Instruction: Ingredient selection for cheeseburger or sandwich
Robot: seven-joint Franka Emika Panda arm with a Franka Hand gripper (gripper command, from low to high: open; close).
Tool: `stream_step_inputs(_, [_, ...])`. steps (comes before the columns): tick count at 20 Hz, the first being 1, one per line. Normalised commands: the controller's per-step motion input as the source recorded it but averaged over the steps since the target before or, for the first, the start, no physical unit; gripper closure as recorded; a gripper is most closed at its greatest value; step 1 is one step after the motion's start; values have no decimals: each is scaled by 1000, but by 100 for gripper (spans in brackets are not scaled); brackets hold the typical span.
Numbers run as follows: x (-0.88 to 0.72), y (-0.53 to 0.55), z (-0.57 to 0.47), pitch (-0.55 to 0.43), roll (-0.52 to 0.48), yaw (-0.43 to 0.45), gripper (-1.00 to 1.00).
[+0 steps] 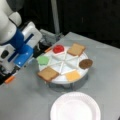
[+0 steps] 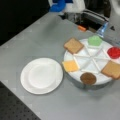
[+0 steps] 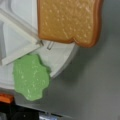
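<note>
Six toy pieces are sitting untouched in the sectioned white tray (image 1: pixel 65 79), while the white plate (image 1: pixel 75 106) lies nearest in a front view. Yellow cheese (image 1: pixel 72 75) and a toast square (image 1: pixel 48 73) are resting closest, then green lettuce (image 1: pixel 43 60), dark patty (image 1: pixel 85 63), red tomato (image 1: pixel 58 48) and second toast (image 1: pixel 76 49). My wrist camera is looking down on lettuce and toast; whether my claw is open, I cannot tell.

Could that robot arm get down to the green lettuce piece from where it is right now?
Probably yes. The lettuce lies uncovered at the edge of the divided tray, on the side nearest the arm. Nothing rests on it, and the wrist view looks down on it unobstructed. The gripper itself is not in view.
</note>
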Motion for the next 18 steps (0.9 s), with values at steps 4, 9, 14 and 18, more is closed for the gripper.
stream_step_inputs(4, [7,6,-107,-129,357,-56,-100])
stream_step_inputs(9, [51,-134,-181,-126,396,-29,-100])
stream_step_inputs(14, [145,-228,-234,-123,361,40,-100])
stream_step_inputs(18, [231,-184,-200,-70,278,41,-100])
